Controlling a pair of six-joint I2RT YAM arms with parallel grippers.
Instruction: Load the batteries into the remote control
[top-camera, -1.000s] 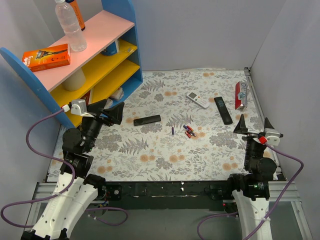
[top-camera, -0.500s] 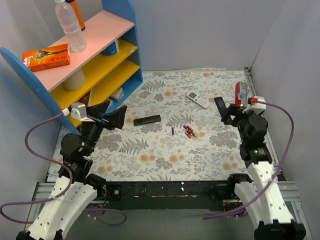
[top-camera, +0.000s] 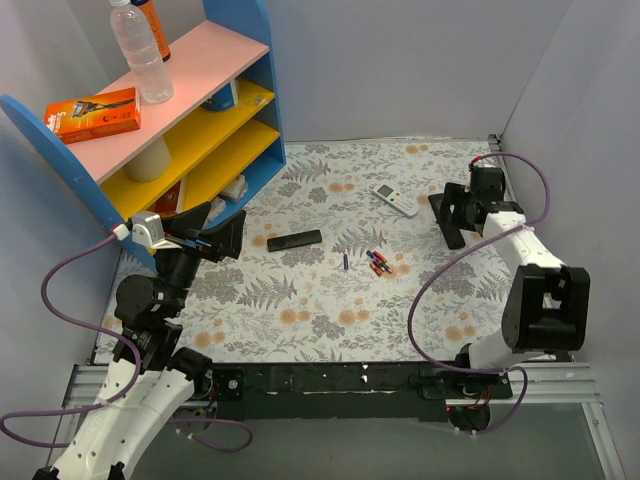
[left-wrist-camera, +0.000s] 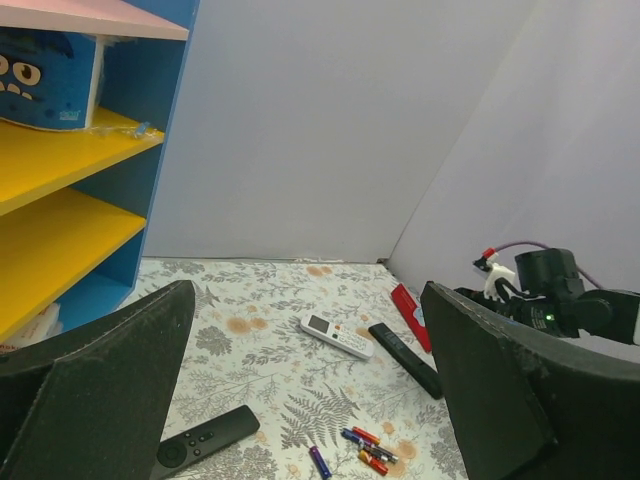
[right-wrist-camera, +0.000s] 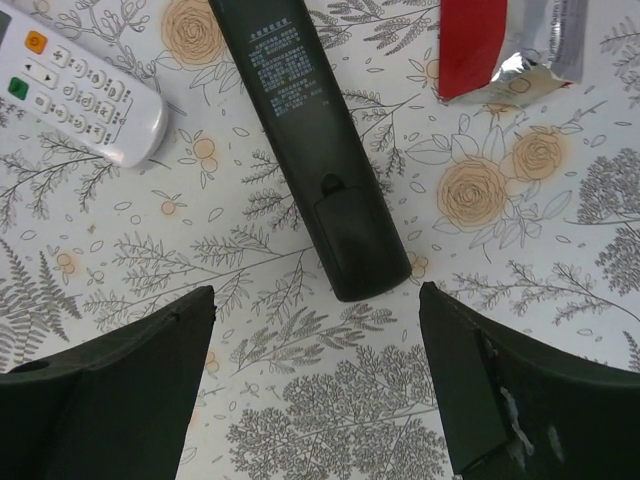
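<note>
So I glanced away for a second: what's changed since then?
The right tool swung from near its base out to the far right and now hovers open over the long black remote control. Nothing was grasped. The open left tool, the small red and purple-blue batteries and the small white remote stayed roughly put.
</note>
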